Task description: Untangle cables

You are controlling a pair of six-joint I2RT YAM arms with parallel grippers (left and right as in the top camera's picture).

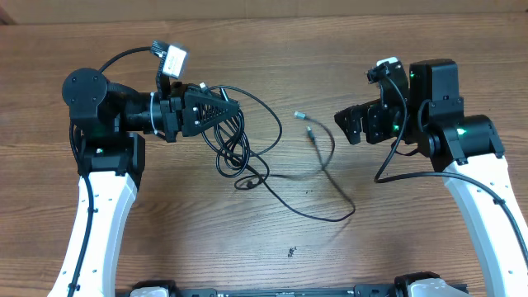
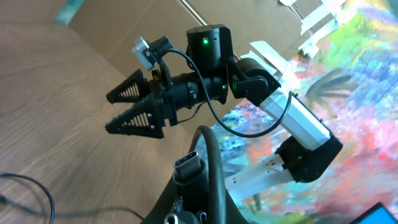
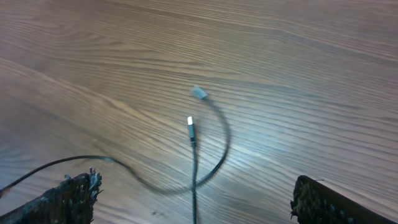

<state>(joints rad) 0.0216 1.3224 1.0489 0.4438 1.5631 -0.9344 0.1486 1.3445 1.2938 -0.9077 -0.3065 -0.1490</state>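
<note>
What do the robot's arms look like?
The left arm and right arm have white links and black joints. The left tool and right tool have black, pointed, ribbed fingers. Thick black cables loop along them, and a small green light glows.

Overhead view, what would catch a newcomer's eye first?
The tangle of thin black cables looped at centre-left of the wooden table stands out, with the left gripper shut on a strand at its top edge. Two loose plug ends lie to its right, just ahead of the right gripper, which is open and empty.
</note>
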